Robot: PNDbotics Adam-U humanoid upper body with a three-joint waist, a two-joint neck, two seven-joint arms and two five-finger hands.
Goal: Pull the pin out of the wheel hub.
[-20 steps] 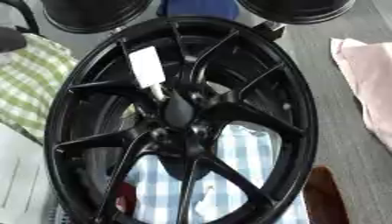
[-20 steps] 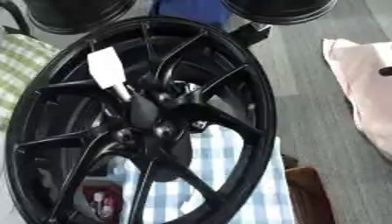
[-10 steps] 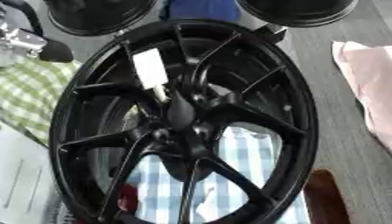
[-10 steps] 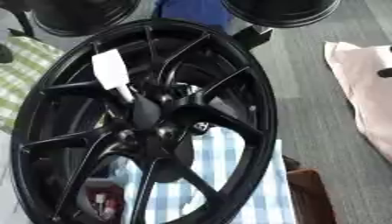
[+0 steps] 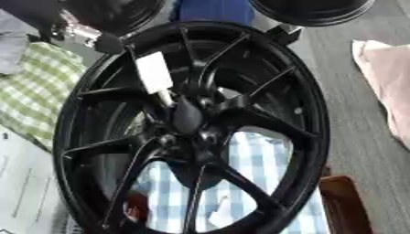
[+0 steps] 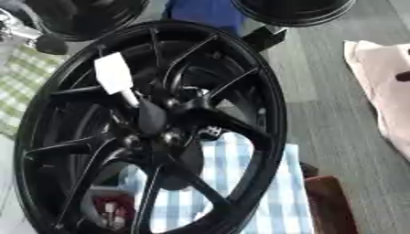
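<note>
A large black wheel hub (image 5: 309, 114) stands tilted and fills most of both views. A white pin (image 5: 153, 71) with a flat white head sticks out of it just above and left of the hub's centre (image 5: 189, 119), its thin shaft running down into the hub. My left hand (image 5: 83, 33), silver and black, comes in from the upper left. A dark rounded tip of it is at the wheel's upper left rim, a short way up and left of the pin's head and apart from it. The dark tip of my right hand shows at the right edge of the right eye's view.
Two more black wheels (image 5: 314, 9) (image 5: 112, 13) lie at the top, with something blue (image 5: 213, 9) between them. A green checked cloth (image 5: 30, 91) is at the left and a blue checked cloth (image 5: 258, 157) behind the spokes. A pink cloth (image 5: 389, 77) lies at the right, a brown object (image 5: 349, 205) at the lower right.
My left hand has come in from the upper left edge and moved right, up to the wheel's rim near the pin. The pin and the wheel have not moved.
</note>
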